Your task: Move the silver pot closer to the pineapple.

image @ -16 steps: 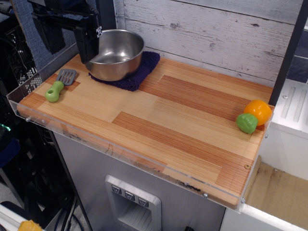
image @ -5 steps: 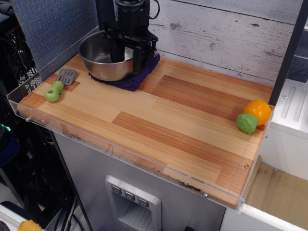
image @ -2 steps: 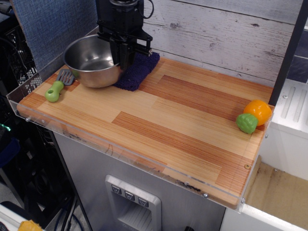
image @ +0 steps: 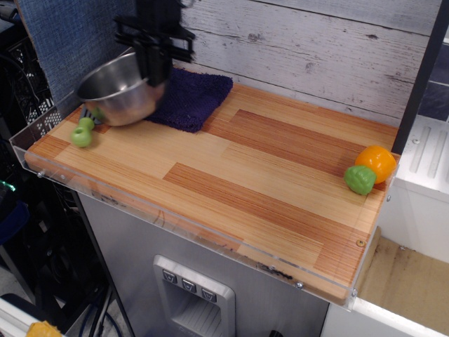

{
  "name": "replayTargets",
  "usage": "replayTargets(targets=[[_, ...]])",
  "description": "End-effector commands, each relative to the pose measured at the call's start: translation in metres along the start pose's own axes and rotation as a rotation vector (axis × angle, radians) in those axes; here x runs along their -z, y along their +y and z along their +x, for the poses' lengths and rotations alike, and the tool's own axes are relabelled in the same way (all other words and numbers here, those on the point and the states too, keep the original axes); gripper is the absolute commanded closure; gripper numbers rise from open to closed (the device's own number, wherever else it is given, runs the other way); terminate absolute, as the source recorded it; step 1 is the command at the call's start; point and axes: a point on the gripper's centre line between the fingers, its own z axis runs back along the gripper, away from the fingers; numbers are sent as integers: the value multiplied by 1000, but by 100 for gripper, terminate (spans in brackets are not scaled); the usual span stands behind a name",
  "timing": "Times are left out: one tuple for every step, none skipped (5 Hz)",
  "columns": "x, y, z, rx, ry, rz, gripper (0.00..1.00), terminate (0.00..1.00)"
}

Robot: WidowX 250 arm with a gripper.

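Note:
The silver pot [image: 116, 90] is a shiny steel bowl, tilted and lifted at the back left of the wooden counter, above the spatula. My black gripper [image: 153, 70] is shut on the bowl's right rim, coming down from above. The pineapple [image: 372, 168], an orange toy fruit with a green lumpy part, sits far away at the counter's right edge.
A dark purple cloth [image: 191, 98] lies bare at the back, right of the bowl. A green-handled spatula [image: 83, 130] lies under the bowl at the left edge. A clear plastic rim [image: 42, 165] borders the counter. A plank wall stands behind.
The gripper moved from the bowl's left side to its right rim and shut on it. The bowl has since come off the cloth, moved left and lifted, tilting over the spatula.

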Motion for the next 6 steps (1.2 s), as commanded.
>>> replayTargets(targets=[[-69,-43,-14,49,-118,-9,100,0],[-78,-83,-23,112,-124,-3,100,0],[-78,-124,-29,180,-128,10,100,0],[-70,-160,-30,230,-124,20,100,0],[-57,-188,-28,260,-110,37,100,0],[-41,-201,-21,267,-88,50,100,0]])
